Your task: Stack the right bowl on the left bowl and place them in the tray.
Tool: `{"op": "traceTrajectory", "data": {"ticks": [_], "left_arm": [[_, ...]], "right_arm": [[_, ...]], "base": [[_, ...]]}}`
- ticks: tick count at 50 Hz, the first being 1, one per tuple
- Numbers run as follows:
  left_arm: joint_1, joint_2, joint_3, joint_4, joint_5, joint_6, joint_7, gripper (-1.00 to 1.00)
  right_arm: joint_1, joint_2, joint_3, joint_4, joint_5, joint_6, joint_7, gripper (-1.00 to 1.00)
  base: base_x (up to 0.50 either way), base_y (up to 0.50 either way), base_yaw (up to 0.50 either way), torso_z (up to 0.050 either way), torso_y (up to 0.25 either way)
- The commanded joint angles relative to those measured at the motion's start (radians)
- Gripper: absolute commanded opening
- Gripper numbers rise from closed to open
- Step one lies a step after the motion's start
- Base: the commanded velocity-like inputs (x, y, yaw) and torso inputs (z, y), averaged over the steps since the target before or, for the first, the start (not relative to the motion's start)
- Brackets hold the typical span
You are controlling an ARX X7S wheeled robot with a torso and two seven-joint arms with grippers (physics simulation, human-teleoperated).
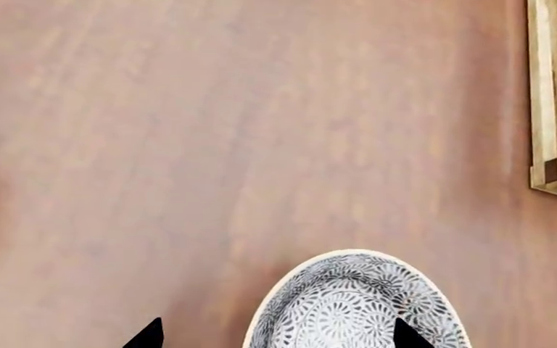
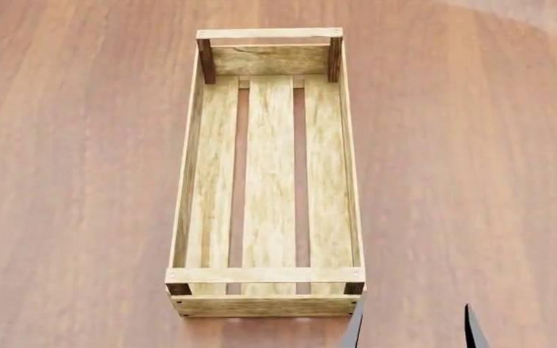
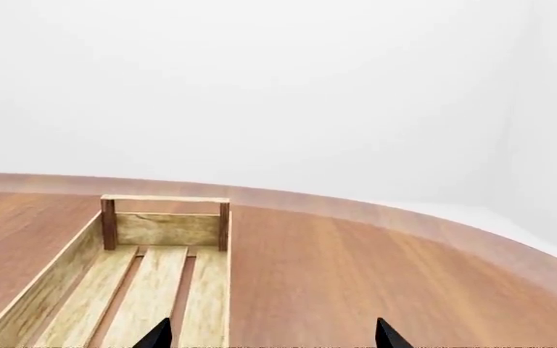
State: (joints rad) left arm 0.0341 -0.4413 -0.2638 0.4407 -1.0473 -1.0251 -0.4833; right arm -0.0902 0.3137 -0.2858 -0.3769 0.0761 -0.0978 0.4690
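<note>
Surface [image 2: 75,181]: one, reddish-brown wood grain, filling the head view and the left wrist view; the right wrist view alone shows its curved far edge against a plain white backdrop.
Tray [image 2: 269,174]: one, a long light-wood crate lying lengthwise away from the robot near the middle of the head view; three floor slats with two dark gaps between them, low rail sides, dark brown corner posts. Nothing lies in the part of it that shows.
Tray across views: the head view shows it whole; the right wrist view shows its far end with two posts and the three slats running toward the camera; the left wrist view shows only one corner of it, with two dark screw heads.
Bowl [image 1: 356,304]: one seen, white-rimmed with a grey-and-white flower pattern inside, upright on the surface, well apart from the tray corner; it appears in the left wrist view only, cut off by the picture's edge. Whether it is the left or the right bowl cannot be told.
Right gripper [image 2: 410,330]: two dark fingertips showing in the head view just beside the tray's near right corner, spread apart with bare surface between them; the right wrist view shows the same two tips apart, holding nothing.
Left gripper [image 1: 276,335]: only in the left wrist view; two black tips spread wide, one over bare surface, the other over the bowl's inside, so the left rim lies between them; contact cannot be told.
</note>
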Motion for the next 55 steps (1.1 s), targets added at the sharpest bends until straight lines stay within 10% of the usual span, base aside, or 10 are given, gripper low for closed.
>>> {"op": "traceTrajectory", "data": {"ticks": [1, 55], "left_arm": [[0.044, 0.028, 0.001, -0.001, 0.037, 0.030, 0.055, 1.00], [0.083, 0.027, 0.101, -0.092, 0.187, 0.167, 0.134, 1.00]], "right_arm": [[-0.005, -0.016, 0.015, 0.003, -0.021, -0.006, -0.017, 1.00], [-0.009, -0.002, -0.016, 0.037, -0.027, -0.011, -0.006, 1.00]], "base": [[0.00, 0.00, 0.00, 0.000, 0.000], [0.00, 0.00, 0.00, 0.000, 0.000]]}}
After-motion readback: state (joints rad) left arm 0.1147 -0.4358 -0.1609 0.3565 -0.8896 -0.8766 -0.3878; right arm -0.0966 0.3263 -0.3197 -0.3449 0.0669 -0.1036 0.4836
